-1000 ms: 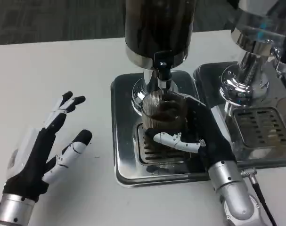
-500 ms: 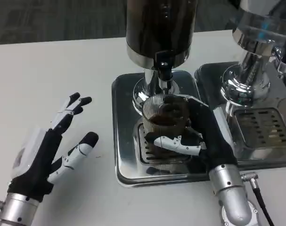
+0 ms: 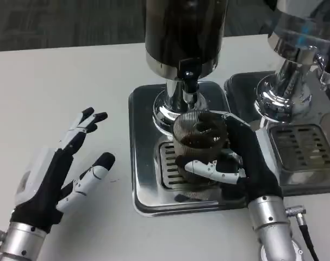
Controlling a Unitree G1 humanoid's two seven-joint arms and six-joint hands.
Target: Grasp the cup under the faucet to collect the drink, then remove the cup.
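My right robot hand (image 3: 238,157) is wrapped around a ribbed, see-through cup (image 3: 199,142), with one white finger (image 3: 208,169) crossing the cup's lower front and the black palm pressed against its right side. The cup holds a dark brown drink that fills the lower part, with the surface showing through the open rim. The cup sits over the slotted grate (image 3: 173,171) of a shiny metal drip tray (image 3: 144,163), just in front of and slightly right of the black faucet (image 3: 188,76). I cannot tell whether the cup's base touches the grate.

The faucet juts from the bottom of a tall dark drink dispenser (image 3: 184,32), whose cylinder looks filled with dark liquid and stands on a chrome base at the back of the tray.

My left robot hand (image 3: 58,174) hovers over the white table (image 3: 61,87), well to the left of the tray, holding nothing. Its fingers are spread apart and point up and to the right, black tips forward.

To the right stands a second chrome dispenser (image 3: 292,60) with its own drip tray (image 3: 306,147) and grate. A black cable (image 3: 306,231) runs beside my right forearm at the lower right.
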